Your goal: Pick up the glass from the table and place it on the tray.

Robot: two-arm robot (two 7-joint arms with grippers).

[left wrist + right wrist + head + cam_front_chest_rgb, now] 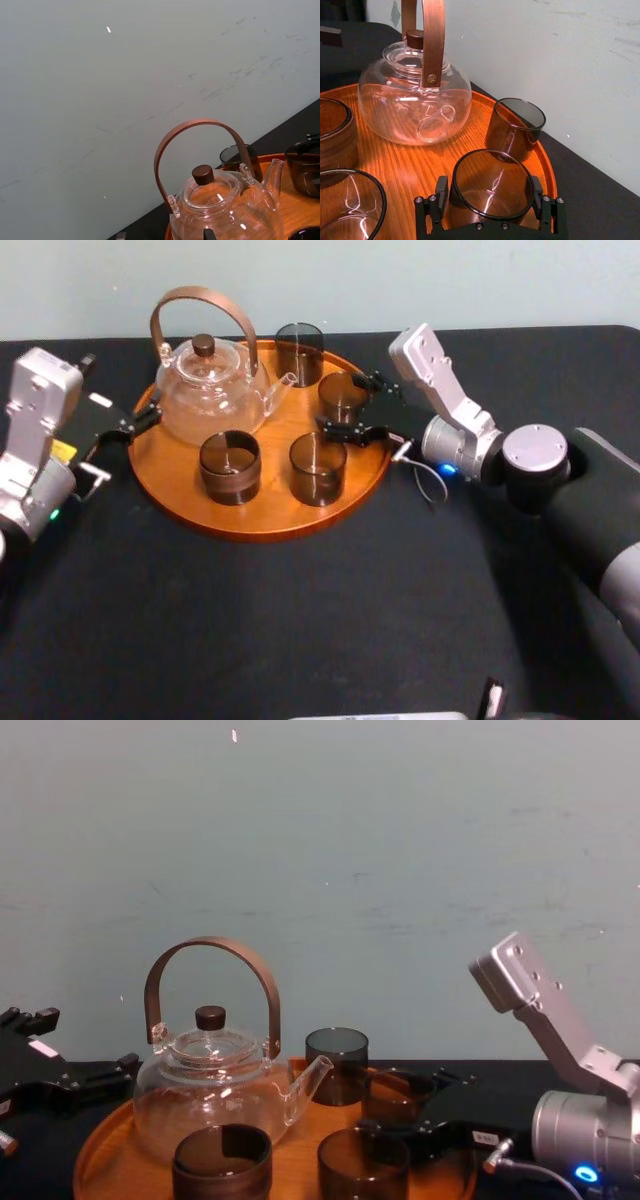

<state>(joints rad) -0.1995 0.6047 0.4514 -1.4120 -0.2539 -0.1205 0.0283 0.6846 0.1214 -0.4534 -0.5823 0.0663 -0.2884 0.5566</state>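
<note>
While the left gripper [120, 395] hangs over the black bench [300, 620] just off the left rim of the tray [275, 508], its jaws stand apart with nothing between them, pointing toward the teapot. The round orange-brown tray lies at the far middle of the bench. On its left half stands a clear glass teapot [205, 390] with a curved brown handle and a dark knob on the lid, its spout turned to the right. In front of the teapot sits a wood-banded cup [230, 468], and just to the right of that cup a dark glass [318, 468]. Another dark tumbler [300, 352] stands at the tray's far rim. The glass [343, 395] stands upright on the right part of the tray, inside the rim, between tumbler and front glass. The right gripper [355, 405] reaches in from the right over the rim, its jaws open on both sides of that glass.
</note>
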